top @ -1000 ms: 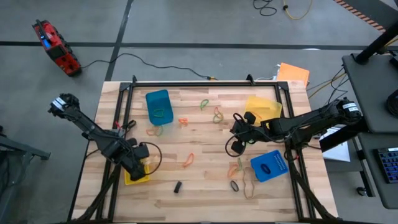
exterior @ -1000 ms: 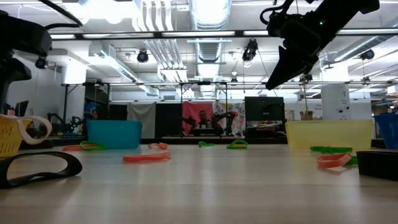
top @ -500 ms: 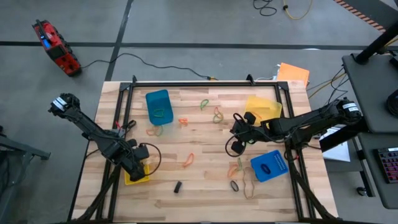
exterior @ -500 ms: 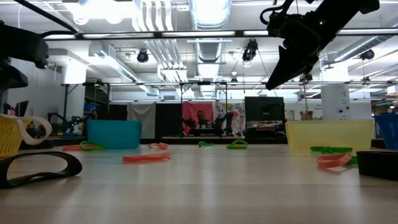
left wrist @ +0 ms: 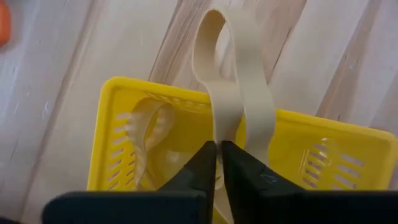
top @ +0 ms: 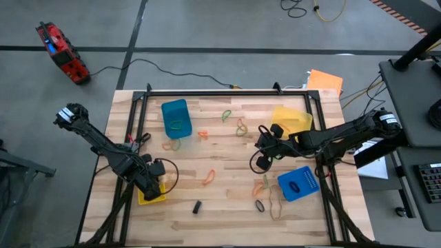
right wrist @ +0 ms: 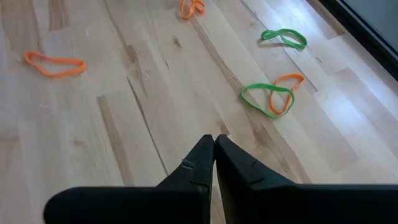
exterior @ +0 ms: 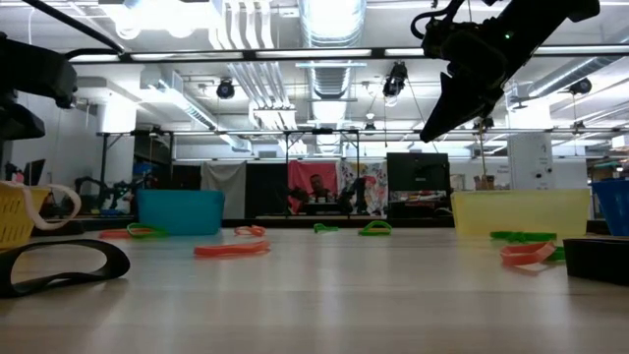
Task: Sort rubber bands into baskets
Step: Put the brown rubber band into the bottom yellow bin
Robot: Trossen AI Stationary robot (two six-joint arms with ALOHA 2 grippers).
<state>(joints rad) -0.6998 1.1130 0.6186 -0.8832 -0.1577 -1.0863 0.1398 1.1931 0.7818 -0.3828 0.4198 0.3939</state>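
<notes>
My left gripper (left wrist: 218, 148) is shut on a tan rubber band (left wrist: 231, 74) over the yellow basket (left wrist: 124, 118) at the table's near left (top: 146, 198). In the low view the band (exterior: 54, 205) loops beside that basket (exterior: 10, 218). My right gripper (right wrist: 214, 142) is shut and empty, high above the table's middle right (exterior: 428, 133). Orange and green bands (right wrist: 272, 99) lie beyond it. A blue basket (top: 175, 117) stands far left, a yellow one (top: 291, 120) far right and a blue one (top: 298, 183) near right. My left gripper pinches the tan band at one end of its loop (left wrist: 225, 127) between the two fingertips. The fingers slant down from above. The rest of the loop sticks out past the fingertips over the basket's rim (left wrist: 186, 93). I cannot tell whether the band touches the basket.
Loose bands lie about: orange (top: 209, 177), orange and green (top: 241, 127), green (top: 226, 115), black (top: 260, 205) and tan (top: 275, 204). A small black band (top: 197, 207) lies near the front edge. A black band (exterior: 59, 265) lies close in the low view.
My left gripper has sunk slightly over the yellow basket and shut on the tan band.
</notes>
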